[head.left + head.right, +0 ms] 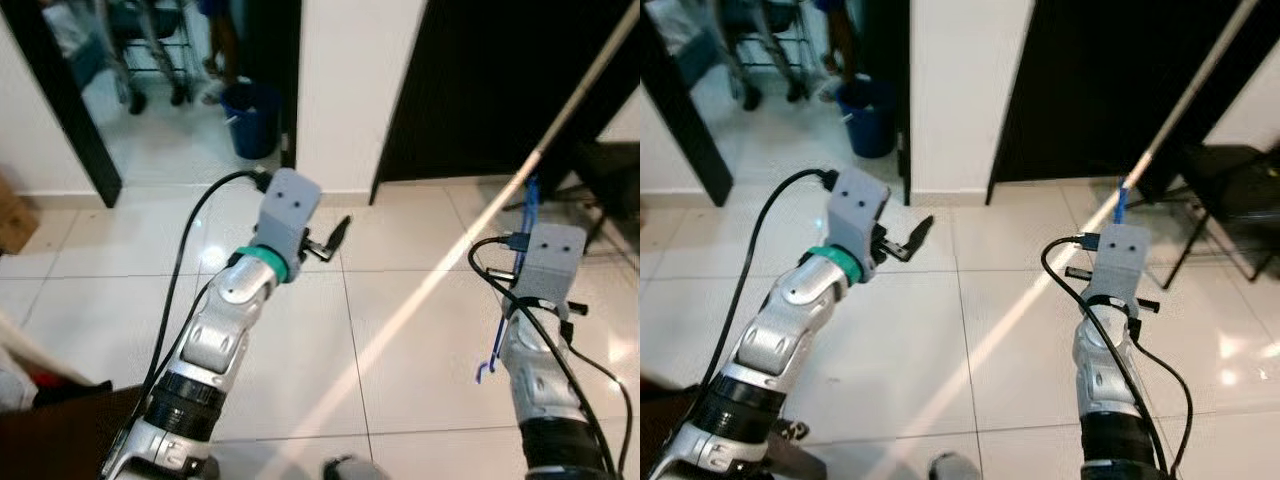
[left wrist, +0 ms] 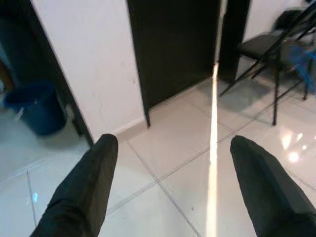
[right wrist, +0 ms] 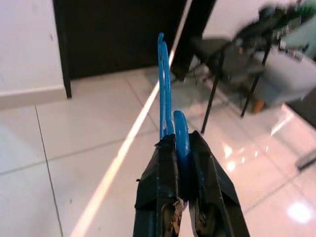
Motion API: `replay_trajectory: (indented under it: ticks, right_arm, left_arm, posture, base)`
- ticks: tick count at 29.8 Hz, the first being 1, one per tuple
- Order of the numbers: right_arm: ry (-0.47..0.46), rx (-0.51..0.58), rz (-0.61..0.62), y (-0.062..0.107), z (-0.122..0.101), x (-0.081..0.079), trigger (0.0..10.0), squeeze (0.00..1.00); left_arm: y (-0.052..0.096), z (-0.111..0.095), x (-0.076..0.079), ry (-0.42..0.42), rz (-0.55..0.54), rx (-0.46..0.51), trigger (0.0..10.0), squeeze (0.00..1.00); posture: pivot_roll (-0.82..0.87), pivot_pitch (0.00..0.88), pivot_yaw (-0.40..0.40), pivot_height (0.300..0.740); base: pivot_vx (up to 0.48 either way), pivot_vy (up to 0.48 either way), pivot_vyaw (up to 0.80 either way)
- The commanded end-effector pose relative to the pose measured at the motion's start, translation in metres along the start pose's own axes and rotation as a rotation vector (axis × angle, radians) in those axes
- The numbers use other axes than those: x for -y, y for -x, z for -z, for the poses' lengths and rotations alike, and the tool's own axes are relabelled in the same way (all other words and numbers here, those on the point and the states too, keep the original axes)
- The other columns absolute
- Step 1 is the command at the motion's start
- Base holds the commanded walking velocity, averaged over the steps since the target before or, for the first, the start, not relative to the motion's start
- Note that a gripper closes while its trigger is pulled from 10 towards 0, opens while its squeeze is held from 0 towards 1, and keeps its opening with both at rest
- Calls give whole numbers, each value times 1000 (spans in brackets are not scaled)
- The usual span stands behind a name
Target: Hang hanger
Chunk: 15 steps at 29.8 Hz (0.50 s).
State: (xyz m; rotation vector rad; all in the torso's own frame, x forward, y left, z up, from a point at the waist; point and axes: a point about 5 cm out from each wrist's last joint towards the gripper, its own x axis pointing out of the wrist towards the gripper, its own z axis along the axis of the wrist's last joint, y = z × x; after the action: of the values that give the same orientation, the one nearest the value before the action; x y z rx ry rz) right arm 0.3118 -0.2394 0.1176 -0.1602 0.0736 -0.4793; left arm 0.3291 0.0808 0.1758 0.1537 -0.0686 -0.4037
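A thin blue hanger is clamped between the two black fingers of my right gripper, which is shut on it. In the eye views the hanger's top pokes up above my right wrist and its lower end hangs beside the forearm, over the tiled floor. My left gripper is held out at mid-left, open and holding nothing, with its fingers spread wide. A pale streak of light slants down from the upper right across the floor in front of my right arm.
A white wall section stands ahead between two dark doorways. A blue bucket sits in the left doorway, with a person seated on a chair behind it. A black folding chair stands at right. A cardboard box is at far left.
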Motion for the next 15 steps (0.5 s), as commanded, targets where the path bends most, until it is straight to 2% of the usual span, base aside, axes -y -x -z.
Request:
replay_trajectory:
  ticks: [1,2,4,11,13,15]
  right_arm:
    - [-31,-23,-10,0,2,3,10000,0]
    - [-31,-23,-10,0,2,3,10000,0]
    - [-33,-27,-71,0,2,-5,10000,0]
    - [-25,4,-107,0,-4,-12,10000,0]
    - [-16,13,-142,2,-6,-17,10000,0]
    - [-15,10,-156,3,-5,-19,10000,0]
  left_arm:
    - [0,5,0,32,-14,-25,10000,0]
    - [0,5,0,32,-14,-25,10000,0]
    - [2,9,-7,40,-63,-42,10000,0]
    - [2,13,-12,71,-116,-58,10000,0]
    - [4,18,-16,119,-160,-77,10000,0]
    - [5,20,-18,130,-175,-87,10000,0]
  posture:
    - [-53,43,33,740]
    - [-53,43,33,740]
    - [-52,44,30,740]
    - [-56,51,28,740]
    - [-55,52,24,740]
    - [-54,52,23,740]
  base:
    - [0,0,-800]
    - [0,0,-800]
    - [0,0,0]
    - [0,0,0]
    - [0,-390,0]
    - [0,-465,0]
